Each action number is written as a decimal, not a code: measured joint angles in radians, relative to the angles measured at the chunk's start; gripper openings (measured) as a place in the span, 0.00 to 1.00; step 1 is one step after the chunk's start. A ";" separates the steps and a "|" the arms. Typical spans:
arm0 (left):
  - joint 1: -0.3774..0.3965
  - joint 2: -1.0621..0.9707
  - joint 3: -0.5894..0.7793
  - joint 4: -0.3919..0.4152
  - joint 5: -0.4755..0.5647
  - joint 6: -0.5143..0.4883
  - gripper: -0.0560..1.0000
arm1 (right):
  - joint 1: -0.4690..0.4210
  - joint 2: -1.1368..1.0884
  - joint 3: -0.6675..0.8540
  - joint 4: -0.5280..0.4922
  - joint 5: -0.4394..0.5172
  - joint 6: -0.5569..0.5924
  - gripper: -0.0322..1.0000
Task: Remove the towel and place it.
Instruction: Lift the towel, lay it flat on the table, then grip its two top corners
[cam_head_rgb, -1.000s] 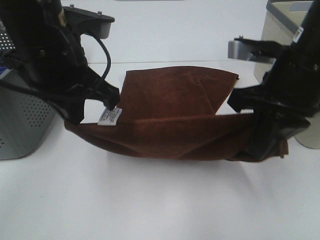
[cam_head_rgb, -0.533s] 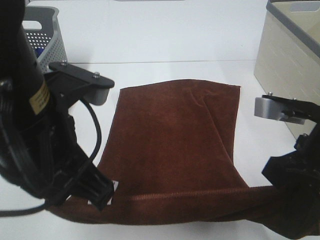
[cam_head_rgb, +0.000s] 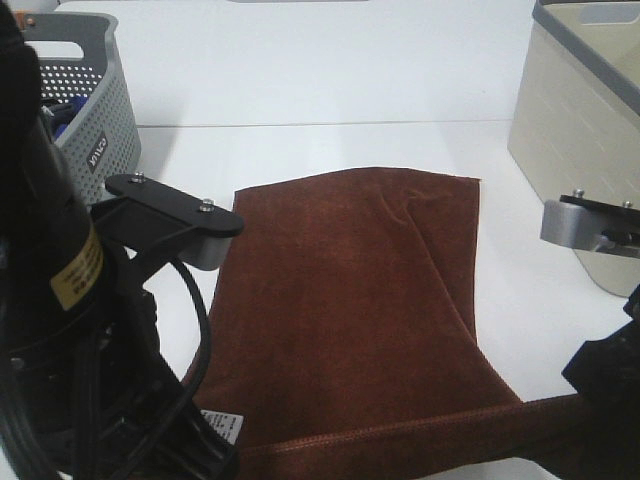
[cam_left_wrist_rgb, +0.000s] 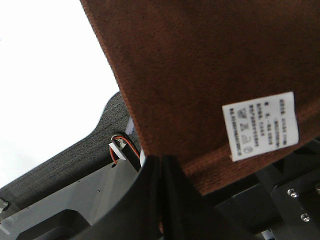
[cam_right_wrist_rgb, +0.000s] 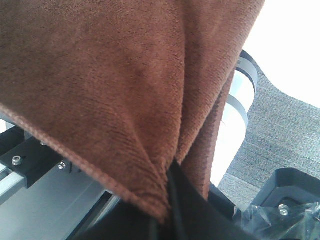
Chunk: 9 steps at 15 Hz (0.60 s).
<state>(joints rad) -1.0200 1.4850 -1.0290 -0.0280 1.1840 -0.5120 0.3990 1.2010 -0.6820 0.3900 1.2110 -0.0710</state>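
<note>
The towel (cam_head_rgb: 350, 300) is a large reddish-brown plush cloth spread over the white table, its far edge lying flat and its near hemmed edge lifted. Its small white tag (cam_head_rgb: 222, 425) hangs at the near left corner. My left gripper (cam_head_rgb: 215, 450) is shut on that corner; in the left wrist view the towel (cam_left_wrist_rgb: 210, 75) and the tag (cam_left_wrist_rgb: 260, 125) hang from the closed fingers (cam_left_wrist_rgb: 162, 200). My right gripper (cam_head_rgb: 600, 420) is shut on the near right corner; in the right wrist view the towel (cam_right_wrist_rgb: 110, 85) drapes from the pinched fingers (cam_right_wrist_rgb: 170, 200).
A grey perforated laundry basket (cam_head_rgb: 95, 120) with blue items stands at the back left. A beige bin (cam_head_rgb: 580, 120) with a grey rim stands at the back right. The white table (cam_head_rgb: 330, 80) runs behind the towel.
Both grippers have pulled the near edge of the towel toward the camera. The folded towel has opened out and its far part now lies flat on the table, with the near edge still held up.
</note>
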 joint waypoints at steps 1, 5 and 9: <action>0.000 0.000 0.000 0.000 0.000 -0.001 0.05 | 0.000 0.000 0.000 0.000 0.000 0.000 0.03; 0.000 0.000 0.000 -0.001 0.000 -0.008 0.05 | 0.000 0.000 0.000 0.000 0.000 0.000 0.04; 0.000 0.000 0.000 -0.033 0.025 -0.008 0.41 | 0.000 0.000 0.000 -0.001 0.003 0.001 0.39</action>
<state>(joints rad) -1.0200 1.4850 -1.0290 -0.0610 1.2090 -0.5200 0.3990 1.2010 -0.6820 0.3890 1.2140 -0.0700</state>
